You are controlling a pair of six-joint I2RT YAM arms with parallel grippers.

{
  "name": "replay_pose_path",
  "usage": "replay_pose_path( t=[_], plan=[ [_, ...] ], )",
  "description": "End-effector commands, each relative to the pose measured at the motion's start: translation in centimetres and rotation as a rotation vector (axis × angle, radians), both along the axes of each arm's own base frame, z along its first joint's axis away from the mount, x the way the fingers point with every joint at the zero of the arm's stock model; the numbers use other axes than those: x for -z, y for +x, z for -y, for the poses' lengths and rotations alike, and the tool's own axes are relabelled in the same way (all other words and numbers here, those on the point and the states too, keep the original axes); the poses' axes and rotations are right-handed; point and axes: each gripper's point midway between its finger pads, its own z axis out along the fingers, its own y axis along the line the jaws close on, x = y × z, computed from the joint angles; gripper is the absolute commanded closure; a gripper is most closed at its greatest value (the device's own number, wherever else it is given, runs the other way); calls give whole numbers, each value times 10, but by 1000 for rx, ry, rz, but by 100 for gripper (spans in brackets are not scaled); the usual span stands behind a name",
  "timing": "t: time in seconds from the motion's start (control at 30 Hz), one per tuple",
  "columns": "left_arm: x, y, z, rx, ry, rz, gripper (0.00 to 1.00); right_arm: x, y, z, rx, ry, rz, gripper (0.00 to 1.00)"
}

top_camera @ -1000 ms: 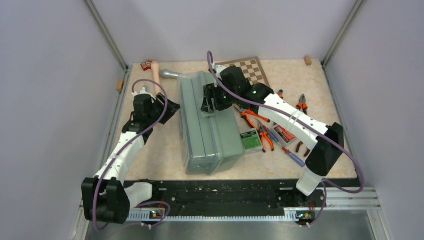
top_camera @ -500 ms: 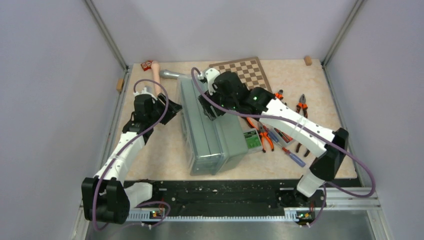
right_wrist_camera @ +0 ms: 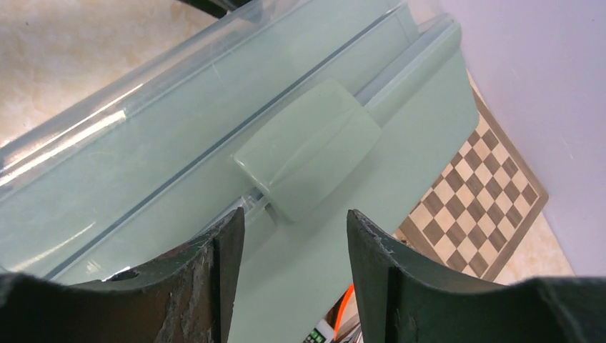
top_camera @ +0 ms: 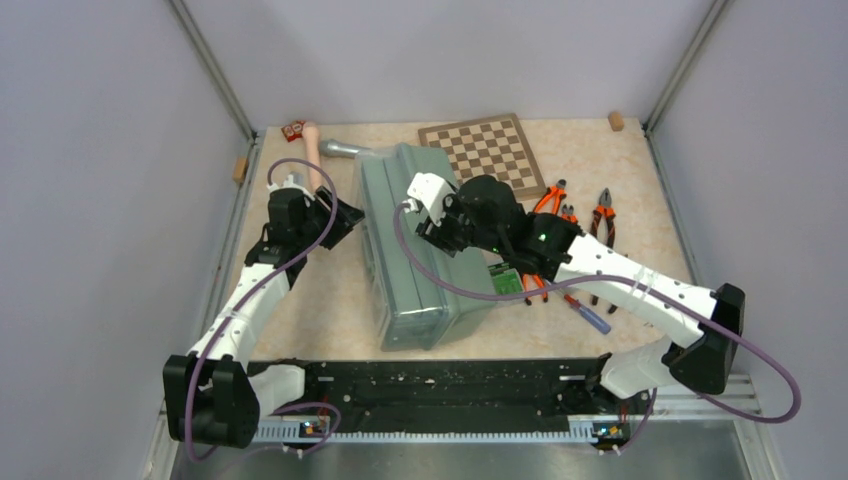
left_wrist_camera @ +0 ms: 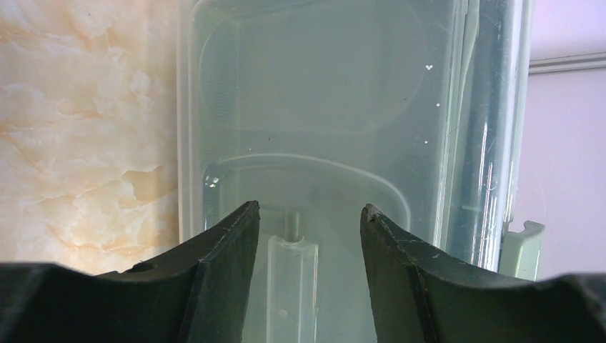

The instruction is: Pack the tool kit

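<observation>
The left gripper's (left_wrist_camera: 306,214) two black fingers (left_wrist_camera: 225,261) stand apart and hold nothing. A small clear post on the translucent lid (left_wrist_camera: 314,107) shows in the gap between them and touches neither. This gripper sits at the left long side of the large sage-green plastic toolbox (top_camera: 405,285). The toolbox lies in the middle of the pale marbled tabletop (top_camera: 310,300), its long axis running near to far and its lid facing left.

The right gripper (right_wrist_camera: 293,218) is likewise released, its fingers spread over the box's right side. The pale green latch (right_wrist_camera: 307,157) lies just beyond the tips; whether they touch the box cannot be told.

On the table right of the toolbox lie a small green bit case (top_camera: 505,280), orange-handled pliers (top_camera: 550,195), a second pair of pliers (top_camera: 603,212) and a blue-handled screwdriver (top_camera: 592,318). The brown-and-cream wooden chessboard (top_camera: 485,150) sits at the far edge, and the wooden-handled hammer (top_camera: 318,148) lies far left.
</observation>
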Motion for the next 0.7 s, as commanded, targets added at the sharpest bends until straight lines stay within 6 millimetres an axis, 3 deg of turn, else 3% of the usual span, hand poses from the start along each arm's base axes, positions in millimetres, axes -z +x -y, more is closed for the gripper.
replay_pose_path(
  t=[0.0,0.43,0.67],
  plan=[
    [-15,-8,28,123,-62,36,40,-14,-1,-15,-70,33,123,46],
    [-14,-7,28,121,-62,32,40,17,7,-23,-44,17,171,50],
    [-15,-8,29,123,-63,35,40,13,11,-32,-26,67,276,54]
  ],
)
